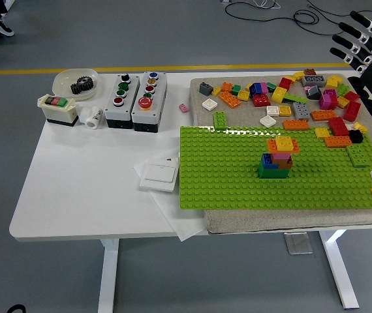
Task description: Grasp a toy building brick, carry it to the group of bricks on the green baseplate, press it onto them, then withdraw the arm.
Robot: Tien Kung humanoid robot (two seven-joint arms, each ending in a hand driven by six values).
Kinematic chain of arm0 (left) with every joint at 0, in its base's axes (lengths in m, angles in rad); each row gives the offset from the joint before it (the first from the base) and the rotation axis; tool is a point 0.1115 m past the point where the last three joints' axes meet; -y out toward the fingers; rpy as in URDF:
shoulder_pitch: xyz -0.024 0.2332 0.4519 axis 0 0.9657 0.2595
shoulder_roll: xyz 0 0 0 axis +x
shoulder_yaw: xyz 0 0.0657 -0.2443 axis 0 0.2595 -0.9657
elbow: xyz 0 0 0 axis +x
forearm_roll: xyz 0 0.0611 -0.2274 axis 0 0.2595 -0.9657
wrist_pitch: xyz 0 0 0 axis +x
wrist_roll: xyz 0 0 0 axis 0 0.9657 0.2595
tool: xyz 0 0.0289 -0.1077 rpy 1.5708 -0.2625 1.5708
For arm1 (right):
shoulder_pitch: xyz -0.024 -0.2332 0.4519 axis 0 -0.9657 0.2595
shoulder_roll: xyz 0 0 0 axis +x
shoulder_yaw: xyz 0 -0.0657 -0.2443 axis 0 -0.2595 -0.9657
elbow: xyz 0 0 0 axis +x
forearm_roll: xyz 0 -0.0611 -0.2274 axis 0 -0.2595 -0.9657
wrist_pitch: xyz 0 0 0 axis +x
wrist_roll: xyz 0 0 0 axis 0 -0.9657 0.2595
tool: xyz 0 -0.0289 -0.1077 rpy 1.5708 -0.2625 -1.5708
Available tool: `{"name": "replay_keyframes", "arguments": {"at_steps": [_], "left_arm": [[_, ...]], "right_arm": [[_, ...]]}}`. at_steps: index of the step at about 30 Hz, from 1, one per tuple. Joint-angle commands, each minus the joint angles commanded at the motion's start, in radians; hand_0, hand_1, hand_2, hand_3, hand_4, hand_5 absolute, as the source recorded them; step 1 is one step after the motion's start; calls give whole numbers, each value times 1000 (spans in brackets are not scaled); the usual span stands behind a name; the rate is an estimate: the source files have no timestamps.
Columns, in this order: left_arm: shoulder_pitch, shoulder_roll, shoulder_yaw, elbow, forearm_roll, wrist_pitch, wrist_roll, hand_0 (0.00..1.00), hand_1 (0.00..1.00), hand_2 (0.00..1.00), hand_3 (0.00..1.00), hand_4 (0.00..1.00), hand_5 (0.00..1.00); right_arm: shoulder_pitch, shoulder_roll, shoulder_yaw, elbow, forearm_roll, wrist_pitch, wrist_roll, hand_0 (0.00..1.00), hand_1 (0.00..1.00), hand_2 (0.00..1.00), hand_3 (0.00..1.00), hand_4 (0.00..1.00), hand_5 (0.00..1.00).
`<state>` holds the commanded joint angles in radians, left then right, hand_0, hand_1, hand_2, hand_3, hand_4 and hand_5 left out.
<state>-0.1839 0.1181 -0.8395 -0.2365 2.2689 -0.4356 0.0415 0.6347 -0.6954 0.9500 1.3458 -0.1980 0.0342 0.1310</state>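
White tabletop takes up the left half, and at its far left corner sits a pale bowl with dark gears in it, a cream switch box with a red and a green button just nearer, and a small white cylinder lying beside that. Next come two grey push-button boxes standing side by side, then a flat white wall switch on a sheet of paper near the table's front edge. A lone pink brick lies on the bare table just left of a grey mat. On the mat lies the green baseplate, and on it, near its middle, stands the group of bricks: blue and green at the bottom, pink and brown above, orange and yellow on top. Beyond the plate's far edge a scatter of loose bricks spreads across the mat, with a few more at the plate's right end. Up at the far right corner the right hand hangs above and beyond the table, fingers spread and holding nothing, well apart from every brick.
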Motion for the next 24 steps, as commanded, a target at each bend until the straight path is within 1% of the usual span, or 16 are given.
{"name": "replay_keyframes", "arguments": {"at_steps": [4, 5, 8, 10, 11, 12, 14, 19, 24], "left_arm": [[1, -2, -17, 1, 0, 6, 2, 828, 827, 800, 612, 695, 607], [2, -3, -22, 2, 0, 8, 2, 830, 828, 798, 614, 695, 607], [5, -4, -30, 2, 0, 11, 3, 830, 828, 798, 614, 695, 607], [9, -4, -46, 2, 0, 11, 2, 830, 828, 798, 614, 695, 607], [9, -5, -47, 2, 0, 11, 2, 830, 828, 800, 613, 695, 608], [13, -4, -50, 3, 0, 13, 2, 830, 828, 800, 613, 695, 608], [18, -3, -52, 4, 0, 17, 3, 830, 828, 800, 613, 695, 608], [29, -4, -57, 8, 0, 28, 8, 832, 830, 803, 613, 695, 608], [41, -5, -48, 11, 0, 38, 12, 842, 832, 805, 614, 695, 607]], "right_arm": [[7, 1, -13, -15, -26, 26, -10, 935, 856, 878, 900, 998, 960], [8, 1, -18, -21, -37, 33, -13, 936, 854, 873, 891, 998, 984], [10, 3, -25, -36, -48, 49, -19, 936, 854, 873, 891, 998, 984], [9, 4, -31, -55, -63, 68, -26, 936, 854, 873, 891, 998, 984], [9, 5, -31, -57, -64, 70, -26, 938, 849, 865, 878, 998, 998], [7, 6, -33, -73, -76, 86, -33, 938, 849, 865, 878, 998, 998], [5, 5, -33, -85, -84, 98, -37, 938, 849, 865, 878, 998, 998], [-3, 1, -24, -110, -98, 115, -39, 938, 849, 863, 874, 998, 998], [-8, -4, -20, -138, -134, 121, -29, 938, 848, 859, 873, 998, 998]]}}
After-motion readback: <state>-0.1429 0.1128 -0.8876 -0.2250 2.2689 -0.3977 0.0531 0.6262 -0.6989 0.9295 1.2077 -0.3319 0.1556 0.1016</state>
